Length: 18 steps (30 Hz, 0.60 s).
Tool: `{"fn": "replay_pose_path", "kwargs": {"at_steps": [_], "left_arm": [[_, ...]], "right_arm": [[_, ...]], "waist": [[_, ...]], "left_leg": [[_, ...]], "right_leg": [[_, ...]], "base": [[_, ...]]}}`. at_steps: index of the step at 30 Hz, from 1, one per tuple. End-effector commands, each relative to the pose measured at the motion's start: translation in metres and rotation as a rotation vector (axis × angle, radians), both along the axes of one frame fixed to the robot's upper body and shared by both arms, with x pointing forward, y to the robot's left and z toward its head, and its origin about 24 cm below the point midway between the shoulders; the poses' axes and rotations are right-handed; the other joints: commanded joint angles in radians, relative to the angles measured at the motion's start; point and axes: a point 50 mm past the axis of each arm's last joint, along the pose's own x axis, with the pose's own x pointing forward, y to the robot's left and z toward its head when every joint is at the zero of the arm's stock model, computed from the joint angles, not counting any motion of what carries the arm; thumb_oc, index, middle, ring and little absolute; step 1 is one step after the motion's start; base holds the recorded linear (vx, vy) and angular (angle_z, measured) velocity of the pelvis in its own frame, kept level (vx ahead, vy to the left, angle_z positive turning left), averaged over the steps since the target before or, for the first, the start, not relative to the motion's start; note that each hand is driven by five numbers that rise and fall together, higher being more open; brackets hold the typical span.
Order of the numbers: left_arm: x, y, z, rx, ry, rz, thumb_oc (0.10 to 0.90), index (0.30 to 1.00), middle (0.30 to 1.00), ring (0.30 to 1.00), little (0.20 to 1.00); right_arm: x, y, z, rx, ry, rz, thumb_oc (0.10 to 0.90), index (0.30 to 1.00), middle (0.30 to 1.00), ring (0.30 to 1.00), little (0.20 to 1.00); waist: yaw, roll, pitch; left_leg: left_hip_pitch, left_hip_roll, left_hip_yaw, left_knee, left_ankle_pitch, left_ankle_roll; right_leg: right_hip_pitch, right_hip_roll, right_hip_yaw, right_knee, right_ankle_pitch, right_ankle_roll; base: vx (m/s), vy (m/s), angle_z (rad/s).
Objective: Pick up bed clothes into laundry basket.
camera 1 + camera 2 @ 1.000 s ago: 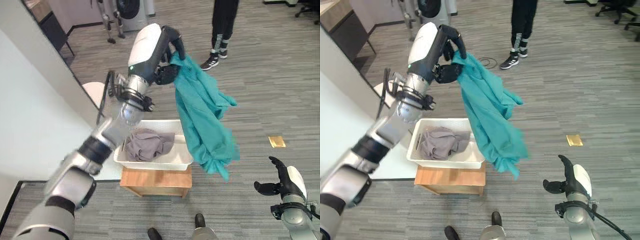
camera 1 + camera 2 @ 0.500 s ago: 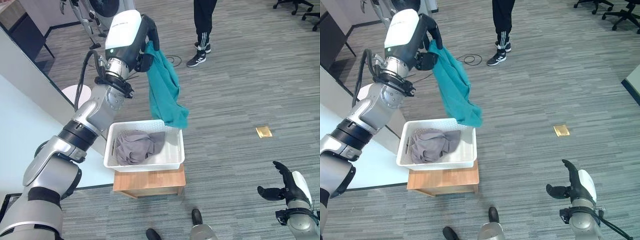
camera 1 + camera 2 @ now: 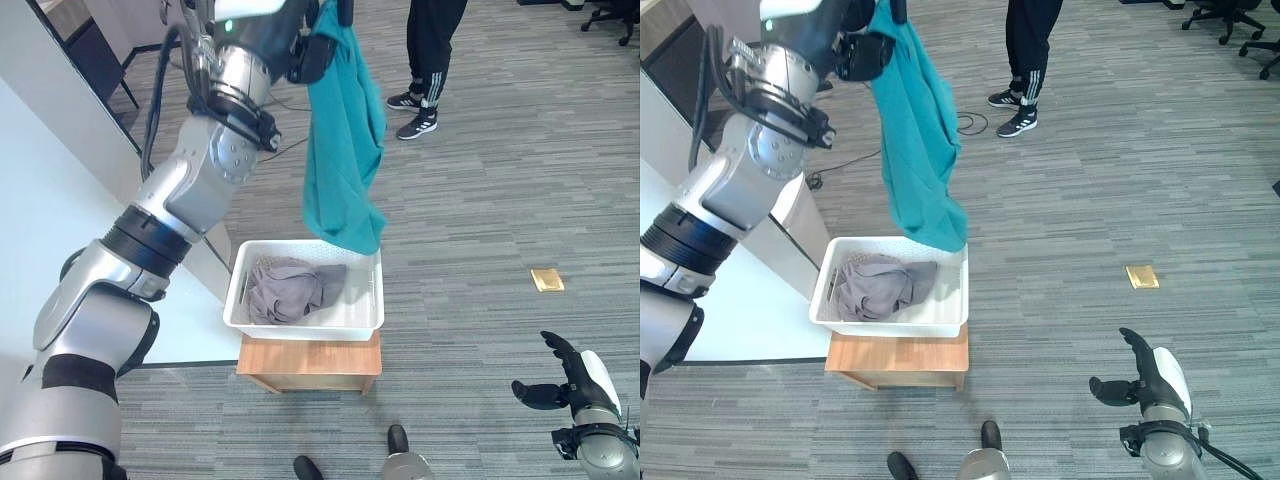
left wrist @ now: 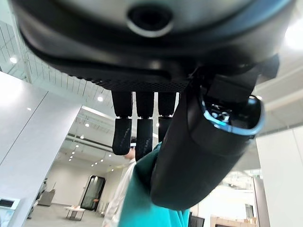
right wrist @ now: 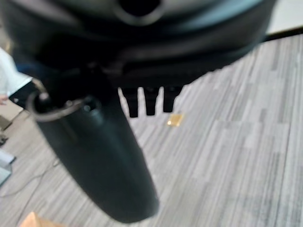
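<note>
Left eye view: raised left hand point(image 3: 312, 52) pinches a long teal cloth garment point(image 3: 345, 150), hem dangling over the white slatted plastic laundry basket point(image 3: 374, 300) at its 1 o'clock corner; next, lower and let go.

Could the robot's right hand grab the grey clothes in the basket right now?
Probably not. The right hand hangs low and open, well off to the side of the white basket, with bare floor between it and the grey clothes.

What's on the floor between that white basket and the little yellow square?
Nothing: in the left eye view, only bare grey carpet stretches between the white basket on its wooden stand and the yellow square.
</note>
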Motion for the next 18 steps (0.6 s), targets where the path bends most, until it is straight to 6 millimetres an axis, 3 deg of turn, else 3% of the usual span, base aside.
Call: {"fn": "replay_pose_path", "kwargs": {"at_steps": [1,8,13,14,18], "left_arm": [[-0.034,-0.007,0.089,-0.095,-0.298,-0.024,0.400,0.300,0.300,0.300,0.300],[-0.031,0.000,0.091,-0.070,-0.307,0.042,0.400,0.300,0.300,0.300,0.300],[-0.023,0.019,0.092,-0.079,-0.288,0.135,0.400,0.300,0.300,0.300,0.300],[-0.017,0.024,0.089,-0.111,-0.266,0.159,0.400,0.300,0.300,0.300,0.300],[-0.011,0.037,0.085,-0.168,-0.251,0.202,0.400,0.300,0.300,0.300,0.300]], "right_arm": [[0.011,-0.011,0.036,-0.080,-0.141,0.036,0.800,0.900,0.900,0.900,0.900],[0.009,-0.009,0.031,-0.066,-0.120,0.048,0.800,0.900,0.900,0.900,0.900],[0.009,-0.010,0.030,-0.074,-0.100,0.053,0.800,0.900,0.900,0.900,0.900],[0.027,0.007,0.013,-0.075,-0.066,0.097,0.800,0.900,0.900,0.900,0.900],[0.023,0.023,0.000,-0.057,-0.058,0.101,0.800,0.900,0.900,0.900,0.900]], "waist": [[0.039,-0.040,-0.094],[0.046,-0.045,-0.092],[0.048,-0.053,-0.086],[0.072,-0.056,-0.084],[0.077,-0.056,-0.079]], "left_leg": [[0.092,0.043,-0.012,0.002,-0.126,-0.065],[0.097,0.044,-0.014,0.002,-0.128,-0.064],[0.094,0.045,-0.008,0.002,-0.124,-0.065],[0.087,0.048,-0.015,0.002,-0.121,-0.062],[0.082,0.045,-0.014,0.002,-0.119,-0.059]], "right_leg": [[0.068,-0.044,-0.061,0.006,-0.051,0.125],[0.072,-0.040,-0.062,0.007,-0.053,0.124],[0.066,-0.036,-0.058,0.006,-0.052,0.125],[0.065,-0.036,-0.067,0.004,-0.056,0.122],[0.061,-0.040,-0.071,0.004,-0.053,0.124]], "base": [[0.00,0.000,0.00],[0.00,0.000,0.00],[0.00,0.000,0.00],[0.01,-0.023,-0.07],[0.01,0.010,0.00]]}}
